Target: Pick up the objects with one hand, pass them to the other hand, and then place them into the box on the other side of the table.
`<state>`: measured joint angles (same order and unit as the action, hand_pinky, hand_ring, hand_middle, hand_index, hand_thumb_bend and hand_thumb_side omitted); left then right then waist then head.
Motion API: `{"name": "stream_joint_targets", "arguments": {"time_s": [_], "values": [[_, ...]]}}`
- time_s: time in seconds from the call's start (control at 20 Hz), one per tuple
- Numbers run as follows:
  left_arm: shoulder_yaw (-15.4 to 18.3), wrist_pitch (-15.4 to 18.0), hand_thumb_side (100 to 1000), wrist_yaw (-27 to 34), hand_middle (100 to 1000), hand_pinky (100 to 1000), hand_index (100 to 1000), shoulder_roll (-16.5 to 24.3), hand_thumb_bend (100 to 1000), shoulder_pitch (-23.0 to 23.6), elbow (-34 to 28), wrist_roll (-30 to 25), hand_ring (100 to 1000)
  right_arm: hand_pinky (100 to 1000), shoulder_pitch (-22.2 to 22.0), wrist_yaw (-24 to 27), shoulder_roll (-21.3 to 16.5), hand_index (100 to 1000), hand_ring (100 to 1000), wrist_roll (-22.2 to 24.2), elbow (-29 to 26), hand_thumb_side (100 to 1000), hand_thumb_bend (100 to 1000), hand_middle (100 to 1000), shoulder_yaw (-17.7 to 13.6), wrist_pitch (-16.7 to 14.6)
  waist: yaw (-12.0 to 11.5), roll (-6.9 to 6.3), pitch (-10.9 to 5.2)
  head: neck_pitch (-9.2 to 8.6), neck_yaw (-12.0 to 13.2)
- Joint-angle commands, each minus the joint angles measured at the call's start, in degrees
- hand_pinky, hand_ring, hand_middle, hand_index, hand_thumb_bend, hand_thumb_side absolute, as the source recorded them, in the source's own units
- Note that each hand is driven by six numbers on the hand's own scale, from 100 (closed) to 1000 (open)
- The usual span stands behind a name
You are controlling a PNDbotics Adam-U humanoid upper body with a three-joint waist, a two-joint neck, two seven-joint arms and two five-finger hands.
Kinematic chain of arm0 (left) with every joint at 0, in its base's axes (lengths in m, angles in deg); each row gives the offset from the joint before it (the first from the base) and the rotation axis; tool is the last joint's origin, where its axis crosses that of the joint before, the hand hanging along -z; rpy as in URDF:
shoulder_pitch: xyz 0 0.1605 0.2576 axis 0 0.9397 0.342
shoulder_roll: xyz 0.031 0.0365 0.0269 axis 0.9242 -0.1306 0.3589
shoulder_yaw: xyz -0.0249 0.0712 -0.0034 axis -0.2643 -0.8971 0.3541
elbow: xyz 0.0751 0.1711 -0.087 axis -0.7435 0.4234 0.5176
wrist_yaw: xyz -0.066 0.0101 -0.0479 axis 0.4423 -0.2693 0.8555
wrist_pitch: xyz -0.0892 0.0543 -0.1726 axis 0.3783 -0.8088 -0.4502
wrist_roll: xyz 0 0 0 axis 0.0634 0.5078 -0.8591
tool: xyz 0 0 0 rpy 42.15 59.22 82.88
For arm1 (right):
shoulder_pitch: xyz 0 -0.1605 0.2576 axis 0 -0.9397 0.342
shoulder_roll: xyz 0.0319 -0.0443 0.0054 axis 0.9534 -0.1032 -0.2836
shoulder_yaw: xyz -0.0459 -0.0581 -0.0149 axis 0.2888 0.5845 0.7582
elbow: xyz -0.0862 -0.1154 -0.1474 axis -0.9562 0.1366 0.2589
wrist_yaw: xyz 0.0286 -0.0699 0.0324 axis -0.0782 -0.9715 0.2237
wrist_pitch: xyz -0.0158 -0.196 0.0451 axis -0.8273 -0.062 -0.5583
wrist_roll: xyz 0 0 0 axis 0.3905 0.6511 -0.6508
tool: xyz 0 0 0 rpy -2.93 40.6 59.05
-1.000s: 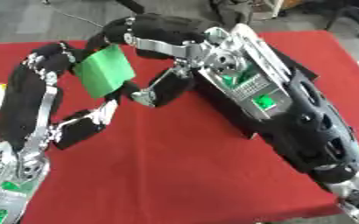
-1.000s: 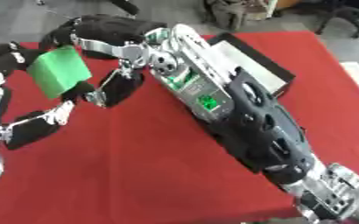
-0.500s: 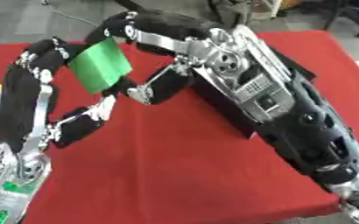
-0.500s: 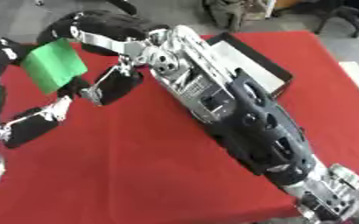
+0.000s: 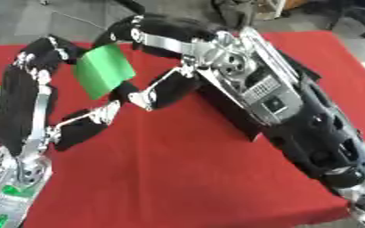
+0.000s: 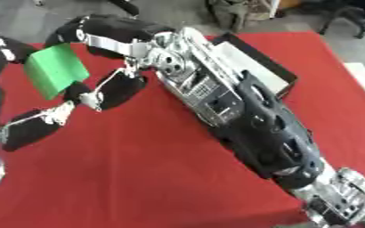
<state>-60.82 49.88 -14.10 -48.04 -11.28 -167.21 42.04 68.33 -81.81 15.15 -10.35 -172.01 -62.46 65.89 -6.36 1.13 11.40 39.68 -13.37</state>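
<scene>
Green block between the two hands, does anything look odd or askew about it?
The green block is tilted, held above the red tablecloth between the left hand and right hand. Nothing looks spilled or damaged.

A green block is held up above the red-covered table, tilted, between the two hands; the left hand curls over its left and upper edge, with lower fingers stretching under it; the right hand reaches in from the upper right, its fingers bent round the block's top right corner and its thumb below; the right forearm lies across the view, covering most of a dark box behind it.
</scene>
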Motion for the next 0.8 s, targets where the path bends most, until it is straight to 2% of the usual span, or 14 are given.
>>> {"name": "stream_joint_targets", "arguments": {"time_s": [0.05,0.25,0.45,0.5,0.7,0.8], "values": [[0.5,-2.3,398,-1.0,723,721,927,0.1,653,-0.9,-0.2,-3.1,693,817,0.7,0.8,-1.2,460,1000,0.1,-1.1,188,100,329,-0.4,0.1,0.0,-0.16,-1.61,0.07,-0.3],[0.7,-6.0,403,-2.1,731,726,946,0.2,679,-0.8,0.1,-6.3,700,816,0.6,1.1,-1.6,457,1000,0.2,-1.7,186,100,326,-0.6,0.1,0.0,-0.14,-1.64,0.11,-0.5],[1.3,-8.3,434,-2.2,725,722,939,0.6,653,-0.2,0.1,-7.7,693,821,0.1,1.8,-2.1,461,1000,-0.2,-2.5,174,100,326,-1.7,0.7,0.1,-0.14,-1.61,0.07,-0.6],[1.5,-8.7,446,-2.0,719,718,929,1.1,628,0.1,0.1,-7.8,688,823,-0.1,2.2,-2.5,464,1000,-0.5,-2.9,168,100,326,-2.4,1.0,0.1,-0.15,-1.59,0.07,-0.5],[3.5,-11.1,467,0.8,683,694,883,3.6,396,2.4,-0.1,-5.3,652,839,-1.6,5.1,-5.1,482,1000,-3.0,-5.0,144,100,334,-6.7,3.5,0.4,-0.19,-1.51,-0.06,-0.6],[4.6,-12.3,475,2.8,667,683,858,5.1,343,3.7,-0.4,-3.5,640,847,-2.9,7.0,-7.0,490,1000,-5.0,-5.6,141,100,338,-9.7,5.0,0.5,-0.22,-1.46,-0.11,-1.0]]}}
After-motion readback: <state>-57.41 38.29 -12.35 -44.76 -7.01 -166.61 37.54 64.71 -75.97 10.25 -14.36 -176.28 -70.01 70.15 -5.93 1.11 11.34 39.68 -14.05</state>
